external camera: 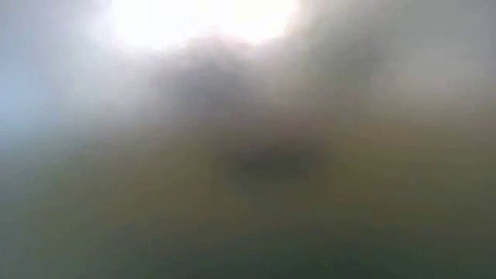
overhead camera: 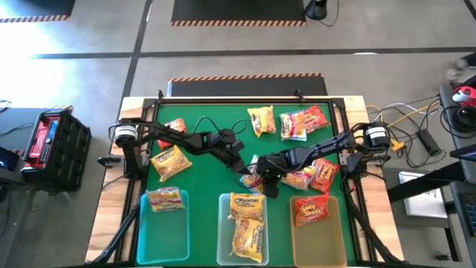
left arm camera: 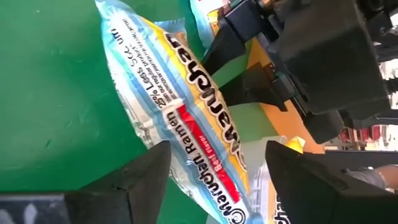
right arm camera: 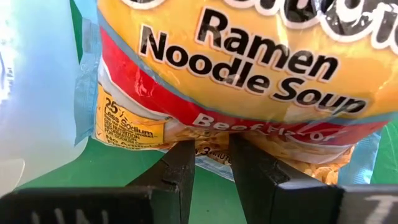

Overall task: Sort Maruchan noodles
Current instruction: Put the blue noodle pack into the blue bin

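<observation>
Near the counter's middle, just behind the middle bin (overhead camera: pixel 242 231), right claw (right arm camera: pixel 211 163) pinches the blue-edged beef noodle packet (right arm camera: pixel 249 74) by its edge; left claw (left arm camera: pixel 214 177) stands wide, straddling it ungripped. We judge a handover.

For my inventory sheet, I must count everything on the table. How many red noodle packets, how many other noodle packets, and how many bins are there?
Red noodle packets: 4
Yellow or orange noodle packets: 8
Bins: 3
Total: 15
</observation>
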Motion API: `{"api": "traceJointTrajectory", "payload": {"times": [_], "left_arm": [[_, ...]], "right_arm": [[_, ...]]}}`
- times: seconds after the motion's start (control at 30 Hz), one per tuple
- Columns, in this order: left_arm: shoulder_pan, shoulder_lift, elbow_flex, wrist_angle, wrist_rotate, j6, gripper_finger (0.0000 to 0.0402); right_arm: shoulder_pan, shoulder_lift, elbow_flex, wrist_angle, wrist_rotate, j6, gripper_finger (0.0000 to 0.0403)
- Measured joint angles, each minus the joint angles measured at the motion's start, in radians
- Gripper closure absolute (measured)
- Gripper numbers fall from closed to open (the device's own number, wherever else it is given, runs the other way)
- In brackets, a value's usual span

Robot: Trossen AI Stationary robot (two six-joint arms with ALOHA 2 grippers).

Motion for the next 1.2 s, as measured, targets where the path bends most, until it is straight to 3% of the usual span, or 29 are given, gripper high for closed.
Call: {"api": "traceJointTrajectory", "payload": {"times": [0.43,1.03,1.2], "left_arm": [[-0.008,0.006,0.0,0.019,-0.106,-0.038,0.0117],[-0.013,0.006,0.0,-0.023,-0.157,-0.065,0.0118],[-0.013,0.006,0.0,-0.046,-0.157,-0.059,0.0146]], "right_arm": [[0.0,0.002,-0.002,0.051,0.001,-0.011,0.031],[-0.022,0.004,-0.003,0.187,0.057,-0.024,0.031],[-0.022,0.004,-0.003,0.193,0.057,-0.024,0.031]]}}
